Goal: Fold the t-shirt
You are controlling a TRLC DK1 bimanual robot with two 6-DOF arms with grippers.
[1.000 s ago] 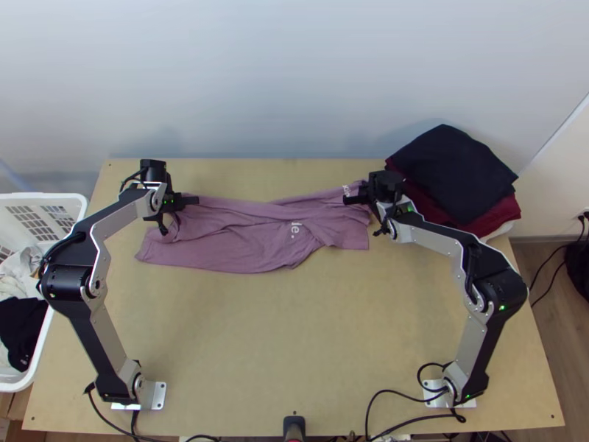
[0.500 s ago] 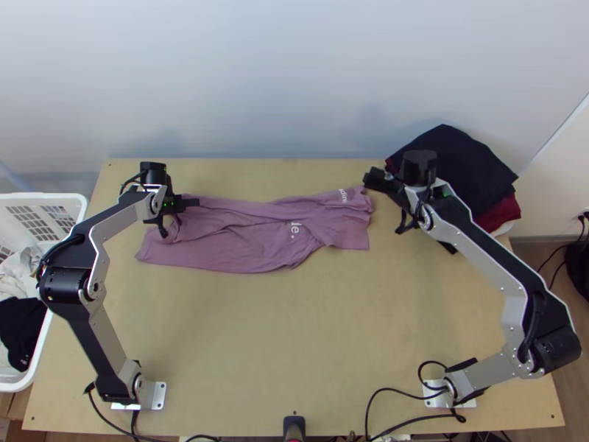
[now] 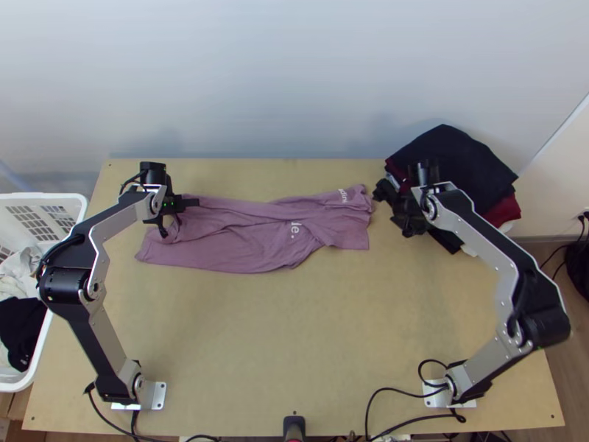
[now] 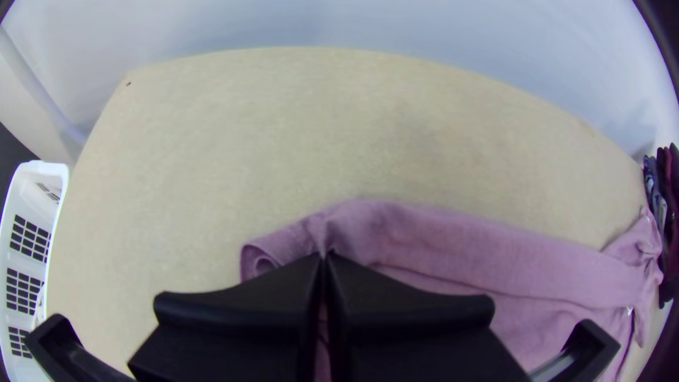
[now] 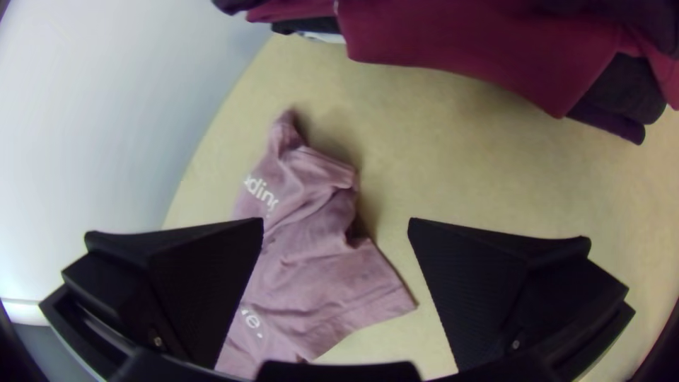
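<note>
The mauve t-shirt (image 3: pixel 250 236) lies as a long, creased, partly folded strip across the table's far half, white lettering near its middle and right end. At its left end, my left gripper (image 3: pixel 190 202) is low over the far corner; in the left wrist view the gripper (image 4: pixel 324 262) is shut on a pinched bit of the shirt's edge (image 4: pixel 438 237). Off the shirt's right end stands my right gripper (image 3: pixel 390 197), beside the dark clothes pile. In the right wrist view the gripper (image 5: pixel 336 226) is wide open, the shirt (image 5: pixel 311 283) lying below and between its fingers.
A pile of folded navy and maroon clothes (image 3: pixel 456 169) stands at the table's far right corner. A white basket (image 3: pixel 70 197) with clothes is beyond the left edge. Bare wooden table (image 3: pixel 294 346) lies in front of the shirt.
My right gripper has let go of the shirt's right end and moved off to the right, turning beside the clothes pile. The left arm and the shirt look almost unmoved.
</note>
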